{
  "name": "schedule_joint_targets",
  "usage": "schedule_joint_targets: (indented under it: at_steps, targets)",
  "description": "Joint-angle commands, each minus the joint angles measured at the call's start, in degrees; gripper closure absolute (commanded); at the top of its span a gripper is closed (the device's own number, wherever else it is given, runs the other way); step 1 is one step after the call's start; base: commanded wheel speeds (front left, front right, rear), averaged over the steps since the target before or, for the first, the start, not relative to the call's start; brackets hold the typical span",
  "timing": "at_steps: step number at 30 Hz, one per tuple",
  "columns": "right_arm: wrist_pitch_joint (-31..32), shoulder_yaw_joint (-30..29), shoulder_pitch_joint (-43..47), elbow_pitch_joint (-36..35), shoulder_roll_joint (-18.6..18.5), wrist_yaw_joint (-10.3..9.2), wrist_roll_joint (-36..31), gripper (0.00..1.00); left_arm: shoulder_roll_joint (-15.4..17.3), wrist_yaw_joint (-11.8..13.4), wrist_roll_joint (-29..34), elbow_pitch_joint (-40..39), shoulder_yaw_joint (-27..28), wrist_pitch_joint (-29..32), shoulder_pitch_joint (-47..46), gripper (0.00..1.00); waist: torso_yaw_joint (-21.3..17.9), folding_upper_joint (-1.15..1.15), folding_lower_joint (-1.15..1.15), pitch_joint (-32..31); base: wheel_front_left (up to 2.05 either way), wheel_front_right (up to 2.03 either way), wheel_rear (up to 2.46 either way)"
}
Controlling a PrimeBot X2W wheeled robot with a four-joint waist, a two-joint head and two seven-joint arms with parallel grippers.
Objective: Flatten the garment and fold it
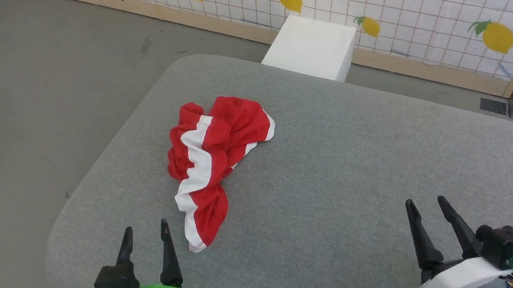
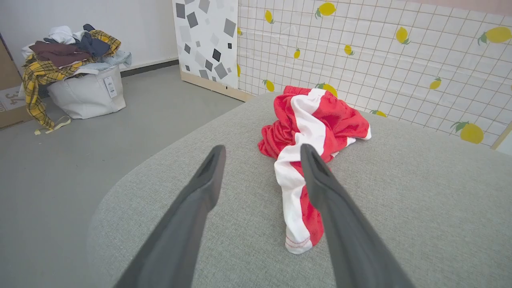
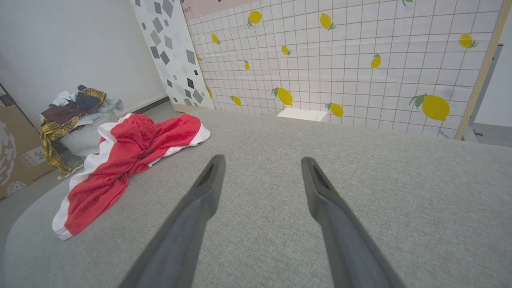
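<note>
Your left gripper (image 1: 145, 224) hovers nearest, jaws spread and holding nothing; just beyond its fingertips you see the garment (image 1: 220, 152), crumpled red shorts with a white stripe, lying on the left half of the grey padded table (image 1: 357, 177); your right gripper (image 1: 425, 199) sits well apart, jaws likewise spread and empty; behind the table stands a white box (image 1: 310, 46).

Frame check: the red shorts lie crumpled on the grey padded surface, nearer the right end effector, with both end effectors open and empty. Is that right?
Not quite. The head view shows the red shorts lying nearer the left end effector, well away from the right end effector. The rest holds: crumpled on the grey padded surface, both end effectors open and empty.
</note>
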Motion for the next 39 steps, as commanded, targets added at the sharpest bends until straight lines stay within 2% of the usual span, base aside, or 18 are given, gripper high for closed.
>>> schedule_joint_targets:
  at_steps: [1, 7, 21, 23, 27, 33, 37, 39]
  targets:
    - [-0.7, 0.1, 1.1, 0.3, 0.0, -0.06, 0.8, 0.0, -0.3, 0.5, -0.3, 0.2, -0.2, -0.6, 1.1, 0.0, 0.5, 0.0, 0.0, 0.0, 0.0, 0.0, 0.0]
    - [-1.3, 0.3, 1.2, 0.8, 0.0, -0.06, 1.0, 0.0, -0.3, 0.8, -0.7, 0.6, -0.2, -1.2, 1.4, 0.0, 1.6, 0.0, 0.0, 0.1, 0.0, 0.0, 0.0]
    - [-1.3, 0.3, 1.1, 0.8, 0.0, -0.06, -1.2, 0.0, -0.3, 0.5, 1.1, 1.2, 0.1, -1.2, 1.3, 0.0, 1.0, 0.0, 0.0, 0.0, 0.0, 0.0, 0.0]
    - [-1.3, 0.4, 1.1, 0.7, 0.0, -0.06, -1.3, 0.0, -0.2, 0.1, 1.2, 1.5, 0.1, -1.2, 0.9, 0.0, 0.8, 0.0, 0.0, 0.0, 0.0, 0.0, 0.0]
    - [-1.3, 0.6, 0.5, 0.4, 0.0, -0.06, -1.6, 0.0, 1.0, -2.9, 0.4, 4.0, -0.6, -0.5, -3.0, 0.0, 0.2, 0.0, 0.0, 0.8, 0.0, 0.0, 0.0]
    - [-0.6, 0.8, -1.6, -0.7, 0.0, -0.06, -3.9, 0.0, 3.9, -7.2, -2.0, 9.4, -0.3, 8.3, -18.0, 0.0, -3.3, 0.0, 0.0, 4.3, 0.0, 0.0, 0.0]
    - [0.9, 0.2, -3.1, -2.4, 0.0, -0.06, -5.7, 0.0, 5.1, -9.4, -5.7, 16.1, 0.4, 20.0, -29.0, 0.0, -7.2, 0.0, 0.0, 8.0, 0.0, 0.0, 0.0]
    - [1.6, -0.5, -3.4, -3.5, 0.0, -0.06, -6.4, 0.0, 5.4, -9.8, -7.6, 20.8, 0.4, 28.6, -34.0, 0.0, -9.2, 0.0, 0.0, 9.8, 0.0, 0.0, 0.0]
